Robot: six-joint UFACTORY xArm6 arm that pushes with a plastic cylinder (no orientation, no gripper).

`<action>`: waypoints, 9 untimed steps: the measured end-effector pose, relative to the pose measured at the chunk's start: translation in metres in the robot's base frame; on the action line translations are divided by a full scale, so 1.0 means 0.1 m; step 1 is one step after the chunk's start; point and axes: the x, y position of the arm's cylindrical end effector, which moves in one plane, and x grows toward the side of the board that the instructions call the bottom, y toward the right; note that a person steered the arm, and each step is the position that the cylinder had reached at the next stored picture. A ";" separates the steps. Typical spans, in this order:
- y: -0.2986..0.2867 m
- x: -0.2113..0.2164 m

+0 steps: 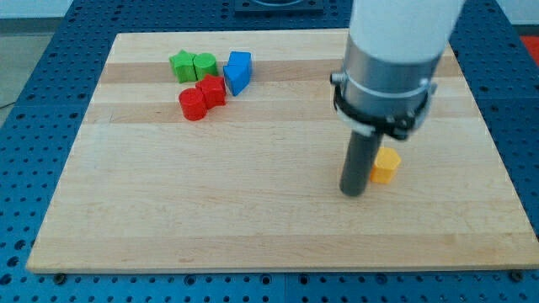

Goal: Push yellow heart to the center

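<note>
A yellow block [386,166], partly hidden by the rod so its shape is unclear, sits on the wooden board [253,219] right of centre. My tip [353,192] rests on the board just left of and slightly below the yellow block, close to it or touching it. The arm's grey and white body hangs above the block.
At the view's upper left stands a cluster: two green blocks [192,65], two blue blocks [238,71] to their right, and two red blocks [202,98] below them. The board lies on a blue perforated table [25,109].
</note>
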 end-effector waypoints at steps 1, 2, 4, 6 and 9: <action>-0.50 -0.40; -0.31 -0.19; 1.11 0.00; 0.52 -0.25; -0.31 -0.37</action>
